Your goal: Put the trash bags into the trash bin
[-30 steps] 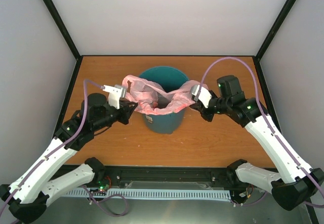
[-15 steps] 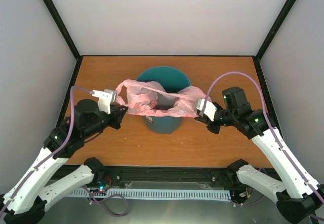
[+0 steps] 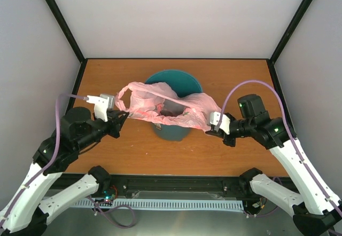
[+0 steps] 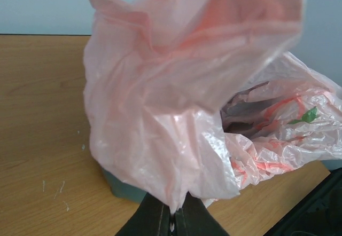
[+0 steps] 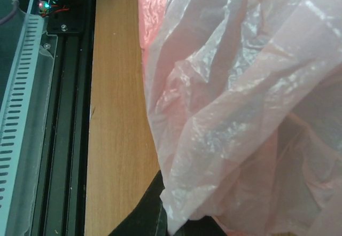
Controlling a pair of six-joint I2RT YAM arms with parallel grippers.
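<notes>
Drawn outward and nearer, both arms now stretch the bag (image 3: pixel 160 105) wider above the bin (image 3: pixel 172 133). From above, the left tool (image 3: pixel 122 116) and right tool (image 3: pixel 211 129) are seen clamped on opposite bag edges. The bag is spread over the rim and not yet lowered in. On the left wrist, the pinch is plainly shown. On the right wrist, the bin is hidden by plastic.
</notes>
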